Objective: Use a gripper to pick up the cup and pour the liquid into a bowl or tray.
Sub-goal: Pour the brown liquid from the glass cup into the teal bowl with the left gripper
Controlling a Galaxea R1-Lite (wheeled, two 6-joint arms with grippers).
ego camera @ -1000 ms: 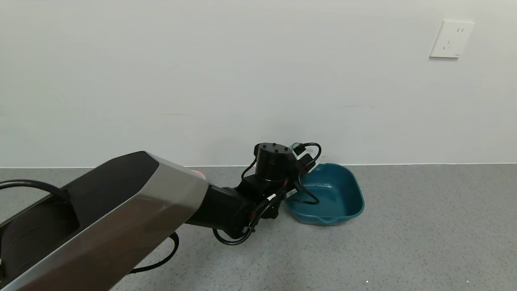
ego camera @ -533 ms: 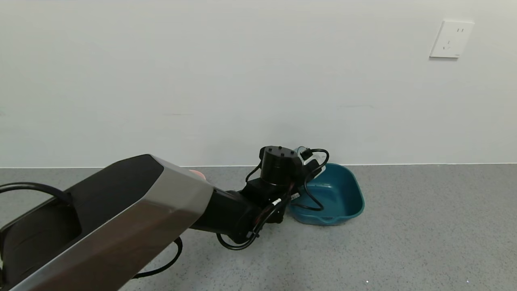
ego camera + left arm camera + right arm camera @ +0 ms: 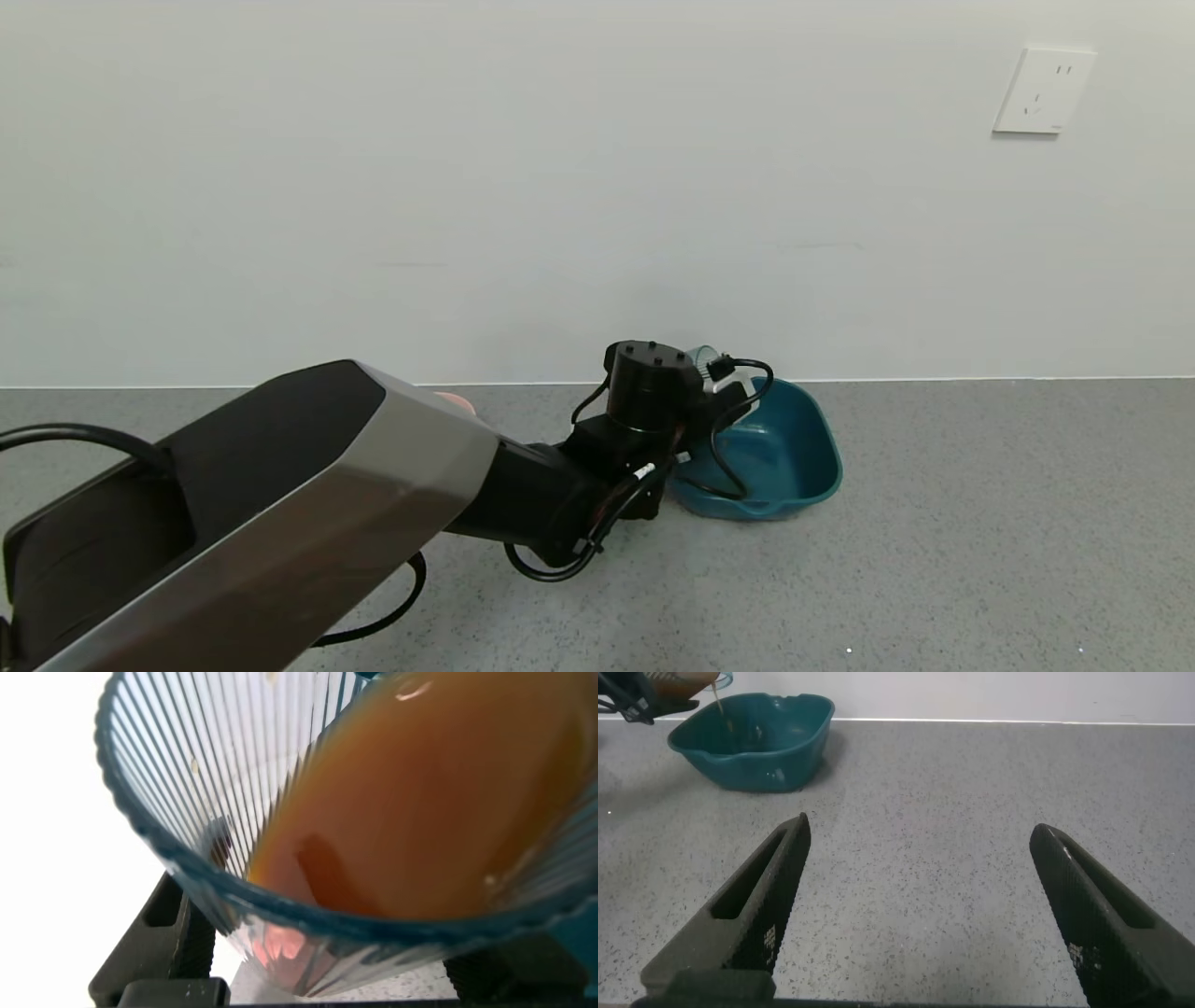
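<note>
My left gripper (image 3: 724, 385) is shut on the ribbed pale blue-green cup (image 3: 702, 357) and holds it tilted over the far-left rim of the dark teal dish (image 3: 784, 453). In the left wrist view the cup (image 3: 187, 775) fills the frame between the black fingers (image 3: 173, 938), and the reddish-brown liquid (image 3: 439, 793) lies against its lower side up to the rim. In the right wrist view a thin stream of liquid (image 3: 722, 714) falls from the cup (image 3: 691, 681) into the dish (image 3: 775, 747). My right gripper (image 3: 920, 831) is open and empty, well above the grey table.
The dish stands on the grey speckled table (image 3: 934, 523) close to the white back wall. A bit of something pink (image 3: 457, 403) peeks out behind my left arm. A wall socket (image 3: 1044, 91) is at the upper right.
My left gripper has moved a little to the right with the cup, further over the dish. The right arm has not moved.
</note>
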